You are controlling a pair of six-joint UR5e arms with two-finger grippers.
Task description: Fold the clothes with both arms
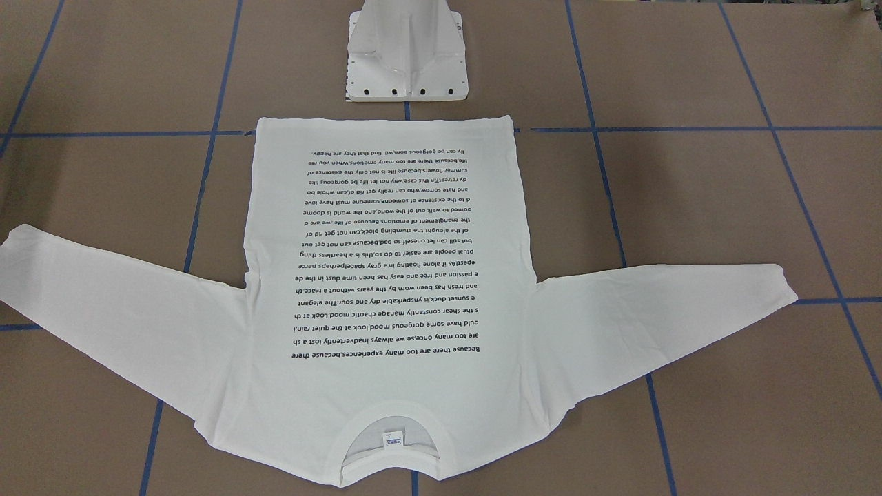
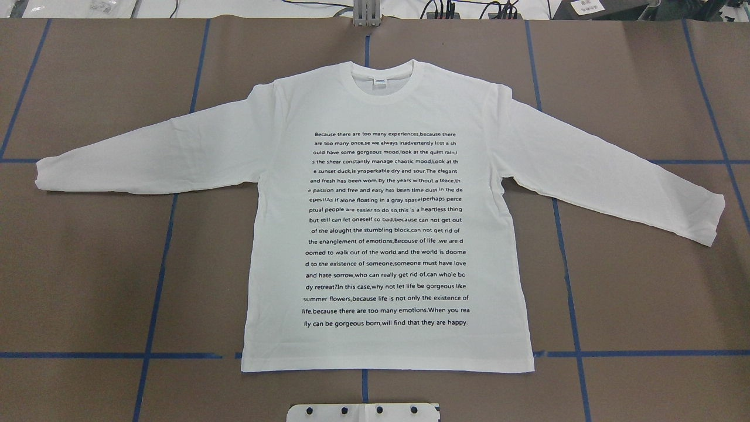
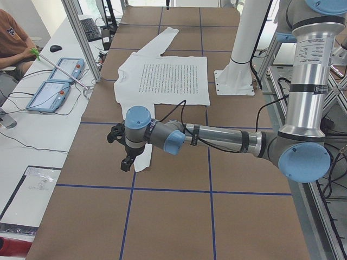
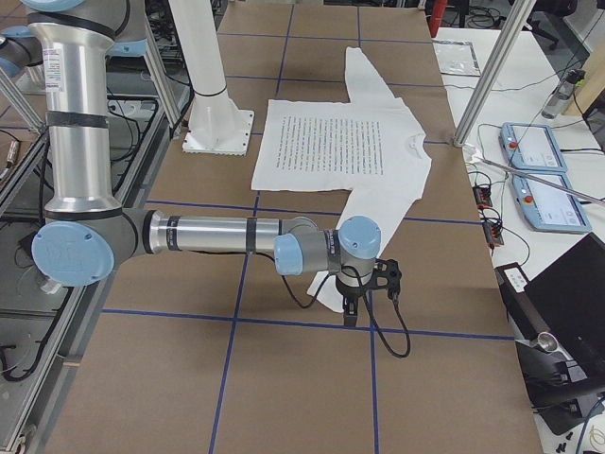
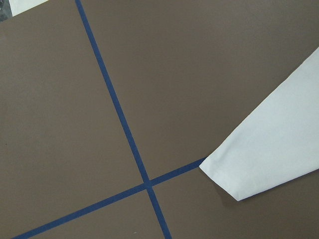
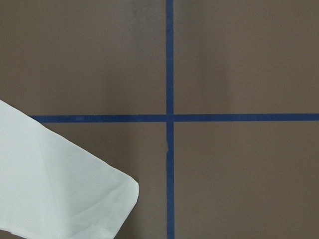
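Across the brown table [image 2: 88,281], the white long-sleeved cotton T-shirt [image 2: 387,176] is lying flat, likely soft and floppy, best pinched at the cuffs. The left gripper [image 3: 126,162] and right gripper [image 4: 352,310] are hovering there, and I cannot tell the state of their fingers.

Long-sleeved T-shirt [image 2: 387,223] flat on the bench [image 2: 88,281], seen from overhead, collar [image 2: 384,97] at 12 o'clock, hem [image 2: 387,366] at 6, sleeves [image 2: 146,158] toward 9 and 3, pedestal base [image 2: 363,413] just beyond the hem.
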